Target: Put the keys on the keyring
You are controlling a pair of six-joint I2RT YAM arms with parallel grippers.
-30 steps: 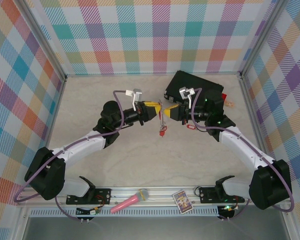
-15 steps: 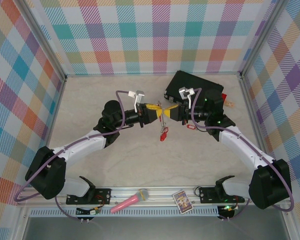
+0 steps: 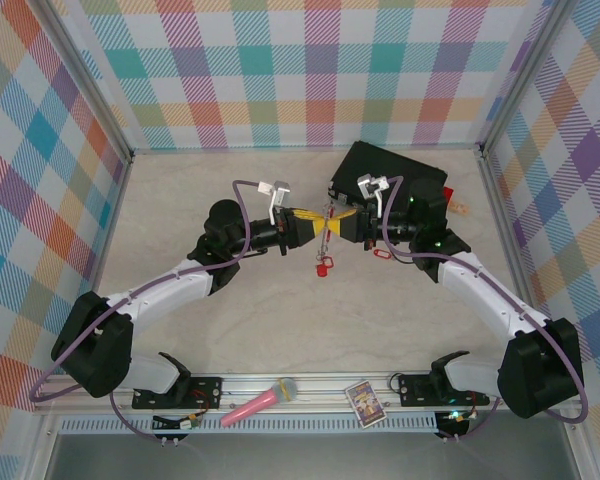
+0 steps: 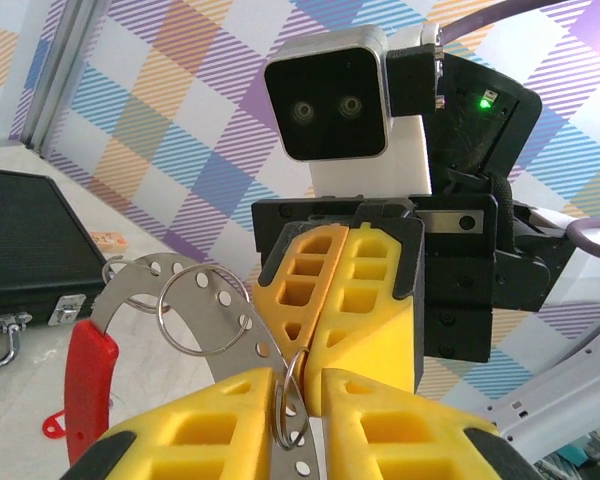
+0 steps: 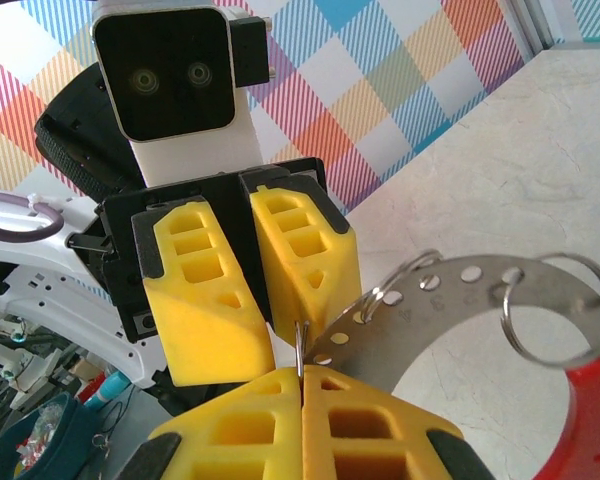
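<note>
Two grippers now meet tip to tip over the middle of the table (image 3: 180, 200), a little toward its far edge. Over the last second the left gripper (image 4: 298, 388) has pushed in until its yellow fingers touch the right's, and its jaws have narrowed to a slit. In that slit sits the free end of the keyring (image 4: 130, 285), a perforated grey band, together with a small metal loop (image 4: 288, 405). The right gripper (image 5: 300, 385) stays fully closed, and the top of that same loop rises from the seam between its fingers. The rest of the keyring curves away from both and hangs in the air, its red arc (image 4: 90, 390) lowest. A split ring (image 5: 508, 318) is already threaded on the band. One red key tag (image 3: 383, 253) lies on the table just beside the right wrist, untouched. The tightening reads as the left taking firm hold of the band end so that the loop can be worked onto it. Whether the loop has caught the band I cannot tell.
</note>
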